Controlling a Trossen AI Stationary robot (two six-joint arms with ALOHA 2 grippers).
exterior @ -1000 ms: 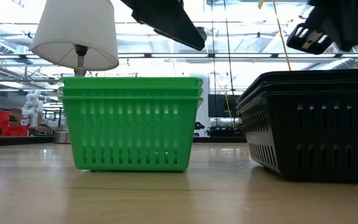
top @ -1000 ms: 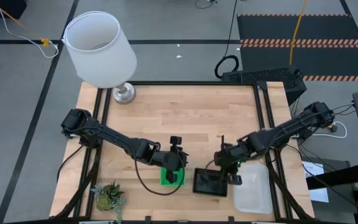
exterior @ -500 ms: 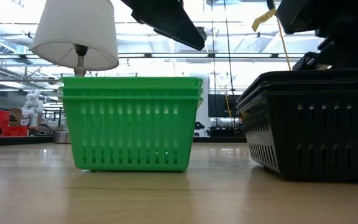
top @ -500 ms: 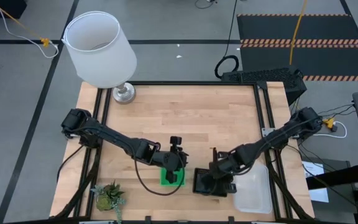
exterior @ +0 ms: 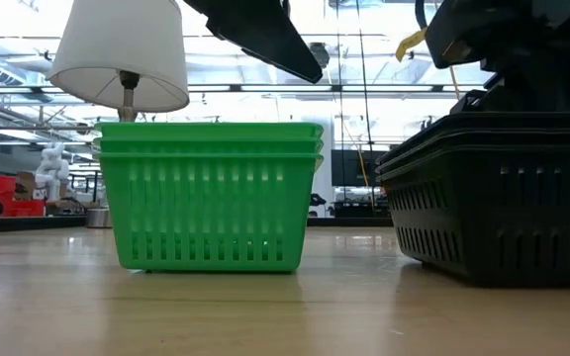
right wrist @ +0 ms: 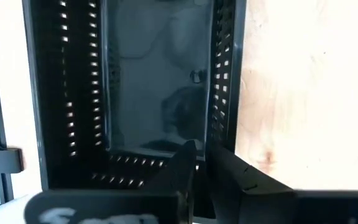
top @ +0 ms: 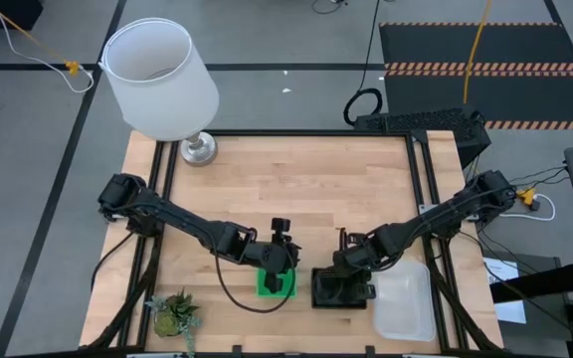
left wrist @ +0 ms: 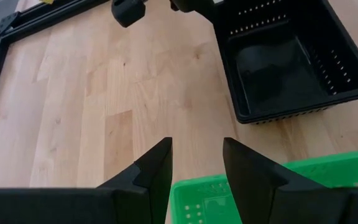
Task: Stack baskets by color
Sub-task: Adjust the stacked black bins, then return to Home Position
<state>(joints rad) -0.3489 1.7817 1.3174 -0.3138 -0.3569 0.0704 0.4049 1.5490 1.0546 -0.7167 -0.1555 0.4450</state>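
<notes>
A nested stack of green baskets (top: pixel 275 285) (exterior: pixel 211 198) stands on the table near its front edge. My left gripper (left wrist: pixel 196 158) hovers open above the stack's far rim (left wrist: pixel 204 190) and touches nothing. To the right stands a nested stack of black baskets (top: pixel 328 291) (exterior: pixel 493 198) (left wrist: pixel 284 62). My right gripper (top: pixel 352 276) (right wrist: pixel 199 158) is shut and down at the top black basket's far right corner. Clear baskets (top: pixel 406 303) rest on the table right of the black ones. My right gripper comes from above, slanting from the table's right, with its shut fingers (right wrist: pixel 185 162) at the top black basket's rim by a corner (right wrist: pixel 221 146). The fingers hide the exact place of contact. The black stack stands upright on the table.
A white lamp (top: pixel 157 80) stands at the table's far left corner. A small potted plant (top: pixel 174 313) sits at the near left. The table's middle and far half are bare wood (top: pixel 296 179). A dark frame rail (top: pixel 421 199) runs along the right side.
My right gripper has come down onto the black stack, tipping steeper and staying shut. The black stack has turned slightly on the table.
</notes>
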